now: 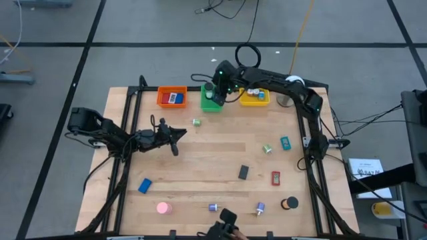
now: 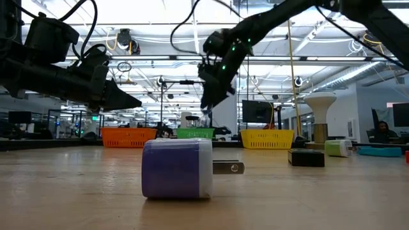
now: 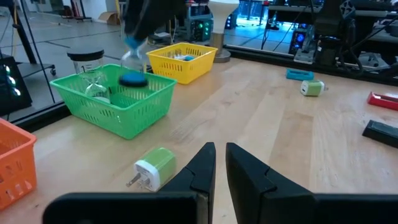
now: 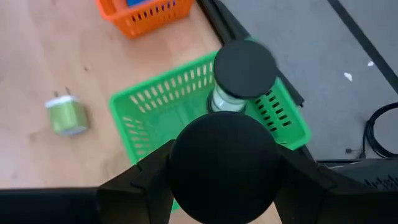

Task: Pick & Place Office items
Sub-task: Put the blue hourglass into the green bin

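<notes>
My right gripper (image 1: 215, 85) hangs over the green bin (image 1: 212, 103) at the table's far edge, shut on a black round-topped piece (image 4: 224, 165). A clear jar with a black lid (image 4: 244, 68) stands in that bin. My left gripper (image 1: 175, 139) hovers over the left middle of the table, its fingers (image 3: 208, 163) nearly together and empty. A green plug block (image 1: 197, 122) lies on the table just beyond it. Other small items lie scattered on the table: a purple plug block (image 2: 177, 167), a blue block (image 1: 145, 185), a pink round piece (image 1: 163, 208) and a black block (image 1: 243, 172). My right gripper pinches the black round-topped piece between its two fingers (image 4: 146, 180), one on each side. It comes from above, pointing down. The piece's wide black top (image 4: 224, 149) hides the place of contact. The piece is lifted clear, above the green bin.
An orange bin (image 1: 172, 97) and a yellow bin (image 1: 255, 98) flank the green one along the far edge. The white-domed stand (image 2: 321, 118) is at the far right. A red piece (image 1: 275, 177), a teal piece (image 1: 285, 142) and a black round piece (image 1: 290, 203) lie on the right half.
</notes>
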Available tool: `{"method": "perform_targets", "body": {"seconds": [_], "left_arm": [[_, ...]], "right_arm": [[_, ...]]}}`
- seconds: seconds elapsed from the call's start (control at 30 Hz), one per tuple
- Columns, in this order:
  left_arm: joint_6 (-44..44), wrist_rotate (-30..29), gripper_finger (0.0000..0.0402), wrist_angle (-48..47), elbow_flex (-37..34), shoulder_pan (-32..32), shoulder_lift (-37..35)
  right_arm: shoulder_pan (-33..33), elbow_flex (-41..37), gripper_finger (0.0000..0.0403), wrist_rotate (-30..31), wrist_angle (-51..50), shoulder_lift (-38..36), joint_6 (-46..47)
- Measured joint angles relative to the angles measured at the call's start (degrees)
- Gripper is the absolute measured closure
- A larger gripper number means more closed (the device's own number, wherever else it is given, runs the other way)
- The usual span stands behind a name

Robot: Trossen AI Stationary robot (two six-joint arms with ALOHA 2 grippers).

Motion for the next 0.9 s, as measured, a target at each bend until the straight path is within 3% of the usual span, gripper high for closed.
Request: {"method": "perform_targets", "body": {"seconds": [0.9], "left_arm": [[-0.1,0.0,0.0366,-0.1,0.0,0.0,0.0]], "right_arm": [[-0.9,0.0,0.0202,3.0,3.1,4.1,-5.0]]}}
